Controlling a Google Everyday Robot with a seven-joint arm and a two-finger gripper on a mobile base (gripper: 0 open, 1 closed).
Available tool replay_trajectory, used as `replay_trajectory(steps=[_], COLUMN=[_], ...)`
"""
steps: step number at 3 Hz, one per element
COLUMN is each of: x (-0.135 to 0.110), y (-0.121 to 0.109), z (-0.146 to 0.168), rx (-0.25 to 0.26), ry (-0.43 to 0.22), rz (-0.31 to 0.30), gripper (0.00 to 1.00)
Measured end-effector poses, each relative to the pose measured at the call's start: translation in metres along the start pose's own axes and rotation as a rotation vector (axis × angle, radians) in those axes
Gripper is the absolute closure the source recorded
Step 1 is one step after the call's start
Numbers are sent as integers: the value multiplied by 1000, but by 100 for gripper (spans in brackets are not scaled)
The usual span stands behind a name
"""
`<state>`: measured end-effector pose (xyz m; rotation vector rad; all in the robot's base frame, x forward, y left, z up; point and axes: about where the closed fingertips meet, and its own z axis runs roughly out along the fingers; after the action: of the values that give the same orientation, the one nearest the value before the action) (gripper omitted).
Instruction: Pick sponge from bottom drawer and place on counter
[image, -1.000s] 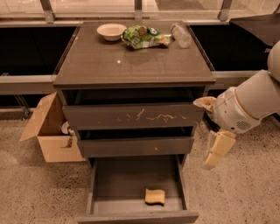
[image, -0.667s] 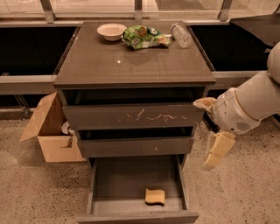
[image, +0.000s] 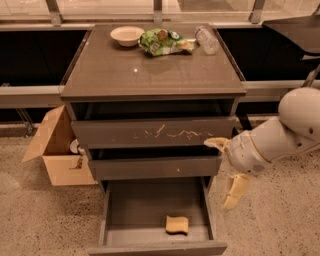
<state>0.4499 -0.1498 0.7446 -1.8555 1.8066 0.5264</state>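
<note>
The yellow sponge (image: 177, 224) lies in the open bottom drawer (image: 156, 246), near its front edge and right of middle. My gripper (image: 226, 169) hangs to the right of the cabinet, level with the middle drawer, above and to the right of the sponge. Its two cream fingers (image: 236, 192) are spread wide and hold nothing. The grey-brown counter (image: 150, 75) tops the cabinet.
On the counter's back edge stand a white bowl (image: 127, 35), a green snack bag (image: 164, 42) and a clear plastic bottle (image: 206, 40). The top drawer (image: 155, 132) with white scratches and the middle drawer (image: 155, 168) are slightly ajar. An open cardboard box (image: 56, 149) sits on the floor at left.
My arm and gripper have moved down and a little left, closer to the open bottom drawer. The sponge and the drawers have not moved.
</note>
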Motion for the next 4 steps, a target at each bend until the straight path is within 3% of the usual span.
replay_trajectory(steps=[2, 3, 4], x=[49, 62, 64], y=[20, 26, 25], z=[87, 118, 123], rx=[-106, -149, -156], ry=[-114, -103, -105], rz=[-41, -35, -35], gripper=[0, 0, 0])
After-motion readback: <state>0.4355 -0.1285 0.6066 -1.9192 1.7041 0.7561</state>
